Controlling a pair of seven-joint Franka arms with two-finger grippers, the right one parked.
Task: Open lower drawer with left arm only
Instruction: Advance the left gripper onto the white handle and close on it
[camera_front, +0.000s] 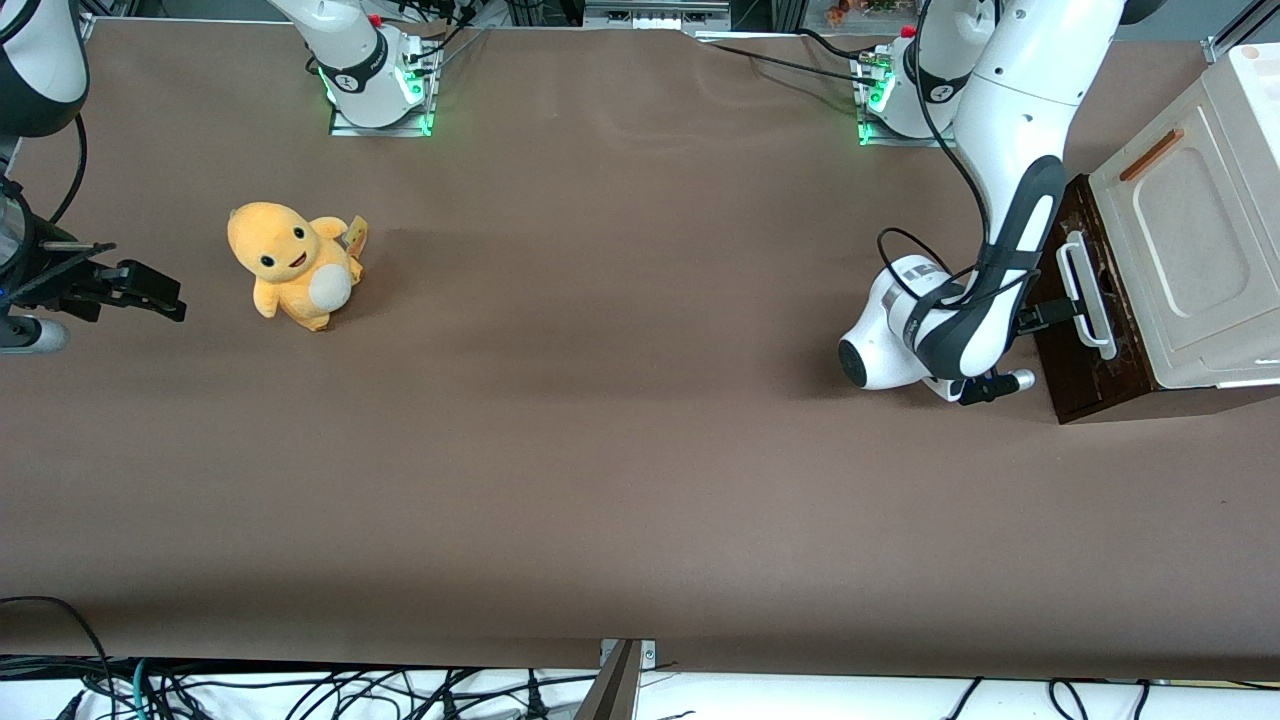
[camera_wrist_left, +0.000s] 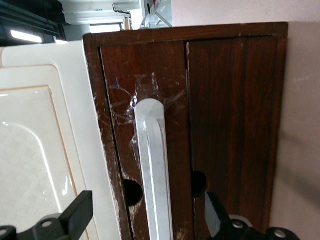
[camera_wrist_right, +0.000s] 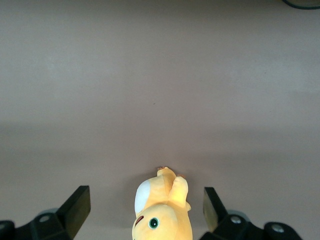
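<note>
One lower drawer (camera_front: 1072, 350) sits shut at the working arm's end of the tabletop (camera_front: 620, 440), under one cream panel (camera_front: 1190, 240). We see one left arm (camera_front: 1010, 180) with its gripper (camera_front: 1052, 314) spread wide, its two fingers (camera_wrist_left: 75, 212) either side of the one white handle (camera_wrist_left: 154, 175), gripping nothing. One yellow plush toy (camera_front: 292, 262) lies toward the parked arm's end.

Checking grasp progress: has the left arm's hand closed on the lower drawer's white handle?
No: the hand is open, fingers apart astride the white handle.

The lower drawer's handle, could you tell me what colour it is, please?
White, on the dark brown lower drawer; the handle shows best in the left wrist view, between the open gripper fingers.
</note>
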